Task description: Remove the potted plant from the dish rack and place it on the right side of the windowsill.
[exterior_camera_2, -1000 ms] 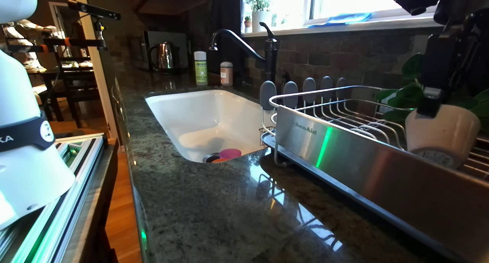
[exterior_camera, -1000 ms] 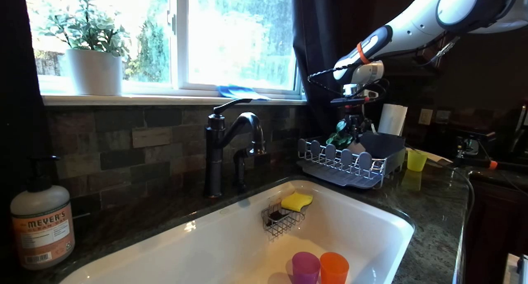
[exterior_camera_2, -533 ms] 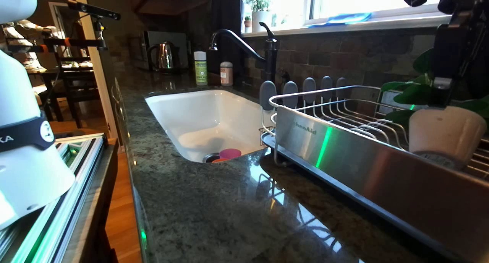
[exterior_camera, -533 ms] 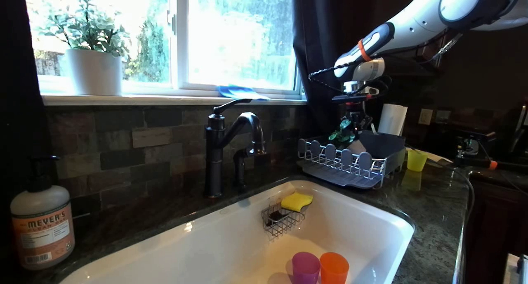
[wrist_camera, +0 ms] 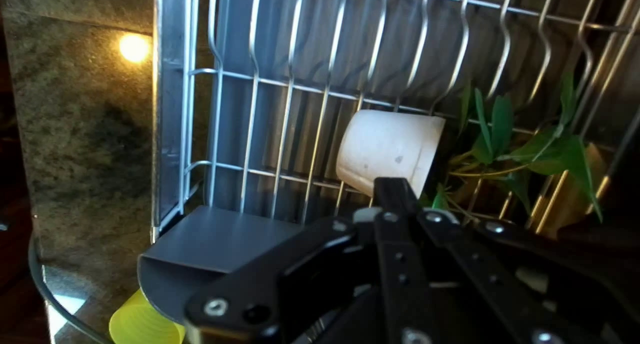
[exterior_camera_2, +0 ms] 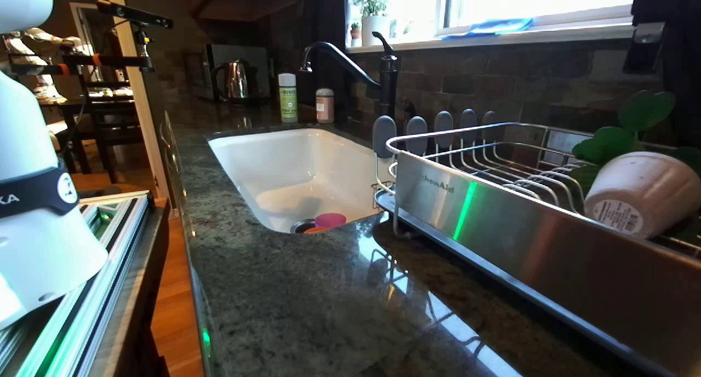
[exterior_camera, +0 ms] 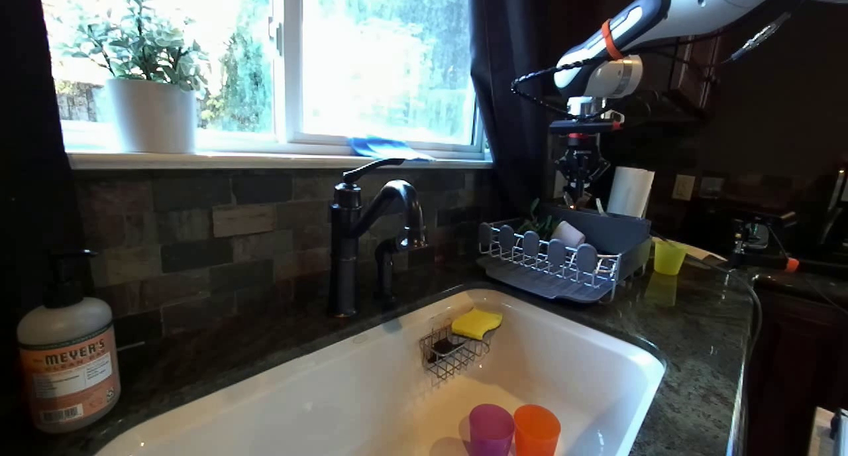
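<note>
Gripper (wrist_camera: 397, 196) hangs above the dish rack (exterior_camera_2: 504, 218), its fingertips pressed together with nothing between them. Below, apart from the tips, the potted plant (wrist_camera: 392, 146) lies on its side on the rack wires, base toward the steel-faced edge, leaves toward the opposite edge. The step in hand is judged to be grasping the plant. The fingers should be spread before descent and aligned across the pot, not the foliage; the grip should seat deep, as the tapered body may slip. The load should clear the rack rim and be turned upright before placement.

The rack stands on the stone countertop (exterior_camera_2: 306, 311) by a corner of the sink (exterior_camera: 583, 350); a yellow cup (exterior_camera: 669, 258) sits just beyond the rack corner carrying a grey caddy (wrist_camera: 220, 239). Above the sink's rear edge, the windowsill (exterior_camera: 285, 162) bears a blue sheet (exterior_camera: 387, 148) short of its right end, where a dark curtain (exterior_camera: 513, 91) hangs. Farthest, a steel kettle (exterior_camera_2: 238, 81) stands toward the countertop's far end.
</note>
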You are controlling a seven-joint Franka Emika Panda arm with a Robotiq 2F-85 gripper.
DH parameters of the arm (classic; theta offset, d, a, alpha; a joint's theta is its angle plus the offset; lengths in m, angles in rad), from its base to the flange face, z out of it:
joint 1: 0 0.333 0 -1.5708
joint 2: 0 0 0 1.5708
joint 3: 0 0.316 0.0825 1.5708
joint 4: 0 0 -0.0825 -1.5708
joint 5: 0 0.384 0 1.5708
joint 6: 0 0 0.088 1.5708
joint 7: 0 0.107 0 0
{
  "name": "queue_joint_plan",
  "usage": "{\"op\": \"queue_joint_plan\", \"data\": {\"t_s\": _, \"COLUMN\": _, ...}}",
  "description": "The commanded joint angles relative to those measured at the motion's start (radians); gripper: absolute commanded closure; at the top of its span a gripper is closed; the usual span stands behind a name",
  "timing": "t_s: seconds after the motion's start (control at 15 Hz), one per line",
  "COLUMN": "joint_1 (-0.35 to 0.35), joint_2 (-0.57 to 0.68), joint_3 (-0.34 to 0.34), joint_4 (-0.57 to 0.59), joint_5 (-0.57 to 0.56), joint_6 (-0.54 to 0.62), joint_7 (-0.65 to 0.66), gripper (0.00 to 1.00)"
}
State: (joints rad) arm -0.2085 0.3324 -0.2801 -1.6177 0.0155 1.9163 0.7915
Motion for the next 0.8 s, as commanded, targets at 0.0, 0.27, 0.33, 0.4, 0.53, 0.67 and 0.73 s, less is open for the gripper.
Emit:
{"op": "queue_joint_plan", "data": {"t_s": 0.0, "joint_1": -0.008, "joint_2": 0.04, "joint_3": 0.001, "joint_4": -0.003, "joint_5": 0.006, "joint_6": 0.002, "joint_7": 0.01, "gripper": 0.6}}
{"op": "queue_joint_plan", "data": {"t_s": 0.27, "joint_1": -0.026, "joint_2": 0.108, "joint_3": 0.01, "joint_4": 0.032, "joint_5": 0.065, "joint_6": 0.074, "joint_7": 0.009, "gripper": 0.29}}
{"op": "queue_joint_plan", "data": {"t_s": 0.33, "joint_1": -0.026, "joint_2": 0.117, "joint_3": 0.011, "joint_4": 0.03, "joint_5": 0.068, "joint_6": 0.107, "joint_7": 0.005, "gripper": 0.2}}
{"op": "queue_joint_plan", "data": {"t_s": 0.4, "joint_1": -0.022, "joint_2": 0.12, "joint_3": 0.011, "joint_4": 0.026, "joint_5": 0.067, "joint_6": 0.148, "joint_7": 0.001, "gripper": 0.14}}
{"op": "queue_joint_plan", "data": {"t_s": 0.53, "joint_1": -0.019, "joint_2": 0.132, "joint_3": 0.013, "joint_4": 0.027, "joint_5": 0.07, "joint_6": 0.202, "joint_7": 0.001, "gripper": 0.01}}
{"op": "queue_joint_plan", "data": {"t_s": 0.67, "joint_1": -0.018, "joint_2": 0.145, "joint_3": 0.015, "joint_4": 0.032, "joint_5": 0.072, "joint_6": 0.22, "joint_7": 0.006, "gripper": 0.0}}
{"op": "queue_joint_plan", "data": {"t_s": 0.73, "joint_1": -0.016, "joint_2": 0.154, "joint_3": 0.017, "joint_4": 0.035, "joint_5": 0.072, "joint_6": 0.217, "joint_7": 0.009, "gripper": 0.0}}
